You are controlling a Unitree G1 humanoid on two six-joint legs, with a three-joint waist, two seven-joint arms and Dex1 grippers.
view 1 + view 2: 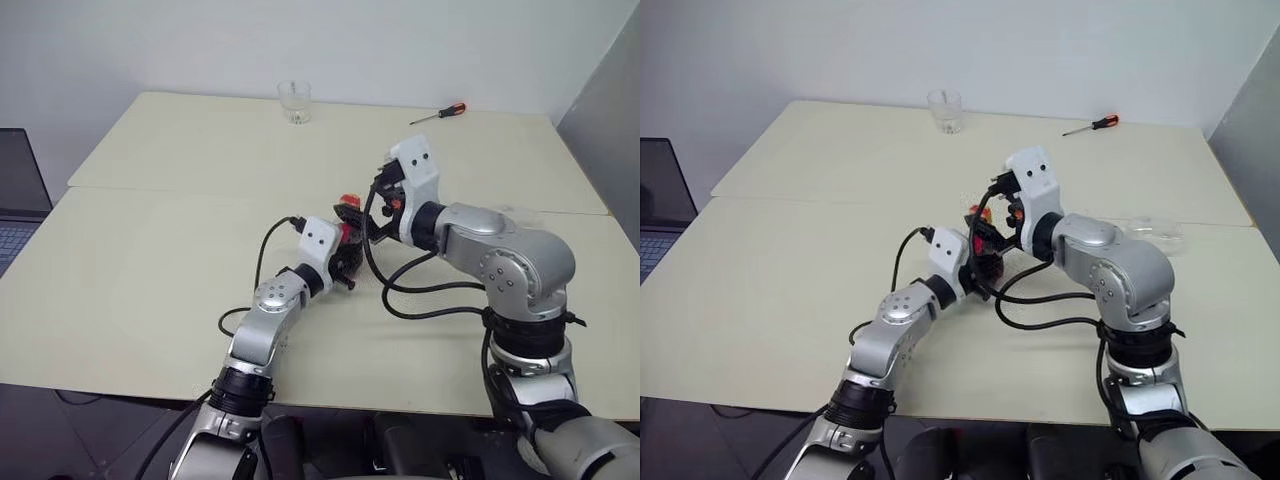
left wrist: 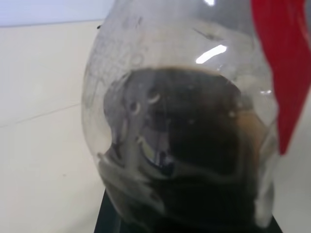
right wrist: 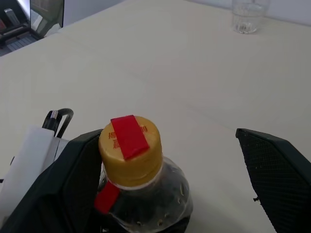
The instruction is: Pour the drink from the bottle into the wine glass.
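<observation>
Both arms: silver-grey metallic shells with rounded joints and black ribbed collars. White blocky wrist housings with two dark dots each, probably screws. Loose black cables loop from forearm to wrist. Right gripper (image 3: 175,189) fingers (image 3: 279,174) black, with a fine grid texture.

Mostly bare table (image 1: 150,270) all round; tumbler (image 1: 294,101) and screwdriver (image 1: 438,113) stand far back

Pale cream table (image 1: 150,290), seam across it — clear tumbler (image 1: 294,101) at far edge, red-handled screwdriver (image 1: 438,113) nearby
</observation>
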